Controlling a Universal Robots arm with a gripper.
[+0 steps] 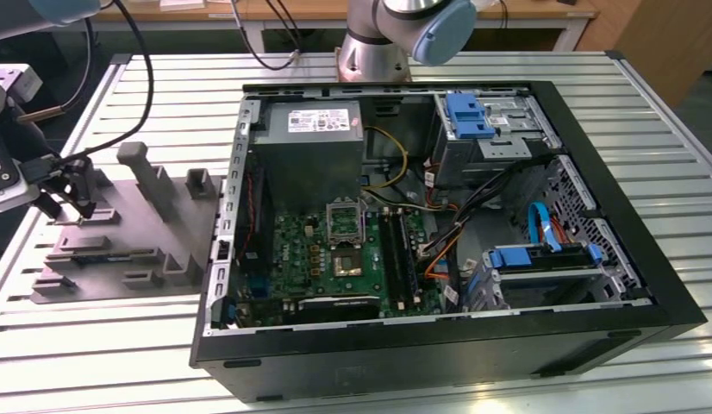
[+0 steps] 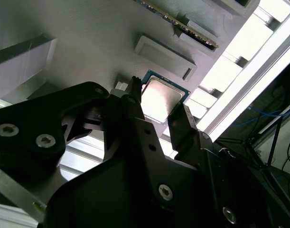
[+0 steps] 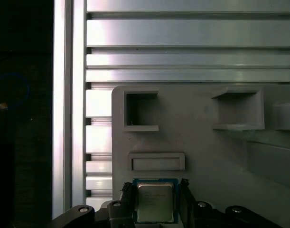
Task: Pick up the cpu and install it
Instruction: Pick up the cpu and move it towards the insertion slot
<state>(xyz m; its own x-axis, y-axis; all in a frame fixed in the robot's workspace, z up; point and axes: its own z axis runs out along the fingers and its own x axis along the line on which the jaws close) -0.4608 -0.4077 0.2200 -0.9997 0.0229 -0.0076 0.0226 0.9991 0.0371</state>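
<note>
In the exterior view, your gripper [image 1: 66,210] hangs over the grey fixture [image 1: 138,250] at that view's left, beside the open computer case [image 1: 448,345]. In both wrist views, its 2 jaws press opposite edges of the cpu [image 2: 161,97] [image 3: 155,202], which is held just above the fixture.

Square cpu [image 3: 155,203], dull silver lid, thin greenish rim, held flat just above the grey fixture [image 3: 206,156], near its edge
</note>
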